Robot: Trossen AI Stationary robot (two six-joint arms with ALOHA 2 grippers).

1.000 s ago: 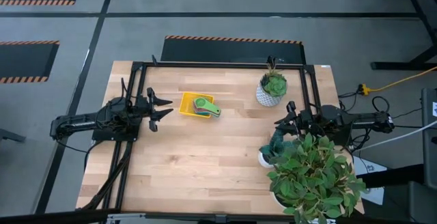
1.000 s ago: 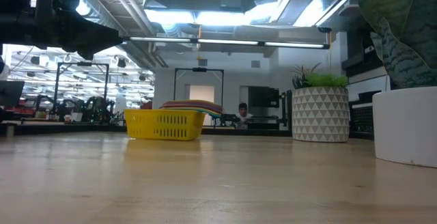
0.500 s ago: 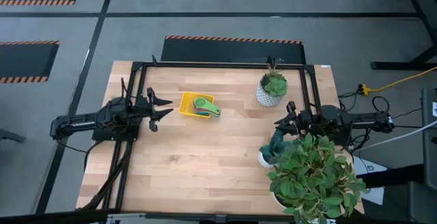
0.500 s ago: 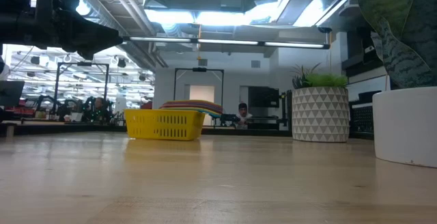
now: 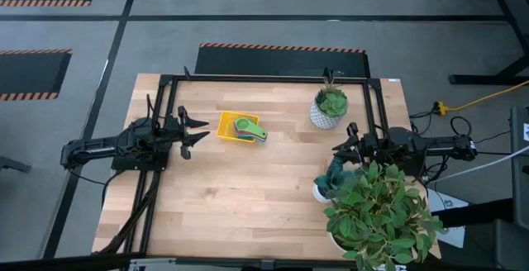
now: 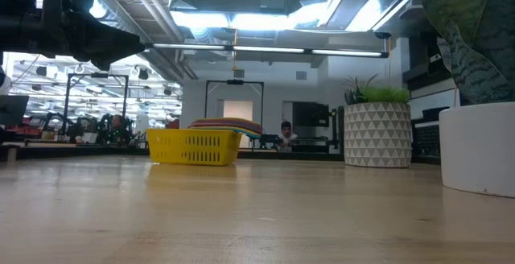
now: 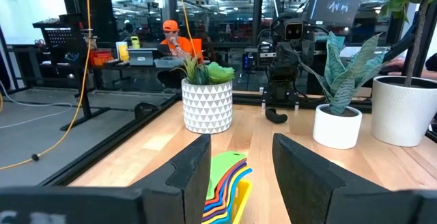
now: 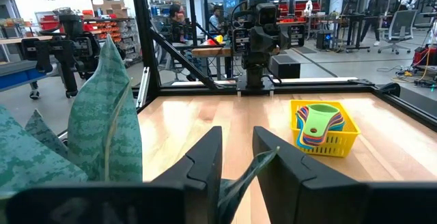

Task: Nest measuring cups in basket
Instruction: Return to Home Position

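Note:
The yellow basket [image 5: 229, 128] stands on the table left of centre, also in the low view [image 6: 193, 146], but right of centre in the right wrist view [image 8: 326, 139]. The measuring cups [image 5: 247, 128] lie stacked one inside another in it, green on top, with their handles fanned out over the basket's right edge [image 7: 227, 181]. My left gripper [image 5: 197, 130] hovers open just left of the basket, its fingers apart [image 7: 240, 152]. My right gripper [image 5: 340, 145] waits open at the table's right side [image 8: 237, 142], above a snake plant leaf [image 8: 244, 176].
A white patterned pot with a succulent [image 5: 329, 108] stands near the far edge. A snake plant in a white pot [image 5: 331, 178] and a large leafy plant [image 5: 380, 217] crowd the near right corner. Bare wood lies in the table's middle and near left.

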